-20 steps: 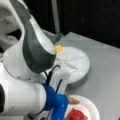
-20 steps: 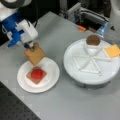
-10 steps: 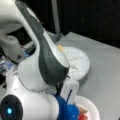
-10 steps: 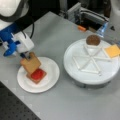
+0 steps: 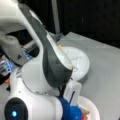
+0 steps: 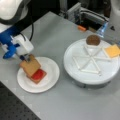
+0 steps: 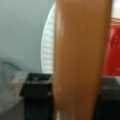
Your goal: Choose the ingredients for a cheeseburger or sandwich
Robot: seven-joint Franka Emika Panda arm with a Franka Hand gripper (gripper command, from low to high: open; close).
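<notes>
In a front view my gripper point(image 6: 26, 59) is shut on a tan-brown toast square point(image 6: 30, 67), held tilted just over the sandwich point(image 6: 40, 76) on the white paper plate point(image 6: 51, 81). The stack's top shows a red disc point(image 6: 38, 74) on a tan-brown piece, partly covered by the held toast. In the wrist view the toast point(image 7: 80, 57) stands edge-on between my black fingers point(image 7: 37, 97), with the red disc point(image 7: 113, 50) behind it. A dark brown disc point(image 6: 93, 40) and a yellow square point(image 6: 112, 50) lie on the round divided tray point(image 6: 82, 75).
The arm fills most of a front view, hiding the gripper; behind it show the divided tray point(image 5: 83, 65) and the plate's rim point(image 5: 93, 107). Equipment and a small orange item point(image 6: 81, 28) sit along the table's far edge.
The gripper has come down with the toast square and shifted over the plate, so the toast now overlaps the red-topped stack.
</notes>
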